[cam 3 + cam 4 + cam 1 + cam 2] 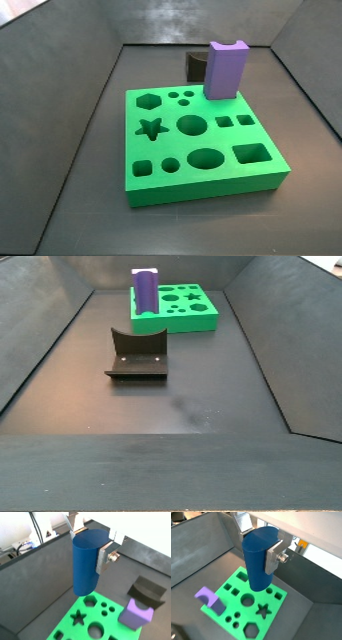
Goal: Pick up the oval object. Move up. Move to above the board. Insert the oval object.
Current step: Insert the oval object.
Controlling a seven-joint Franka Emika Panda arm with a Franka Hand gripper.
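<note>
We see the dark desk (201,406) carrying the green board (201,165), with its star, hexagon, round and square holes facing up. A purple block (225,70) stands upright at the board's edge, and the fixture (136,356) sits apart on the desk. In both wrist views the pincer (90,548) is clamped on the oval object (258,559) (blue, upright), held above the board and clear of it.
</note>
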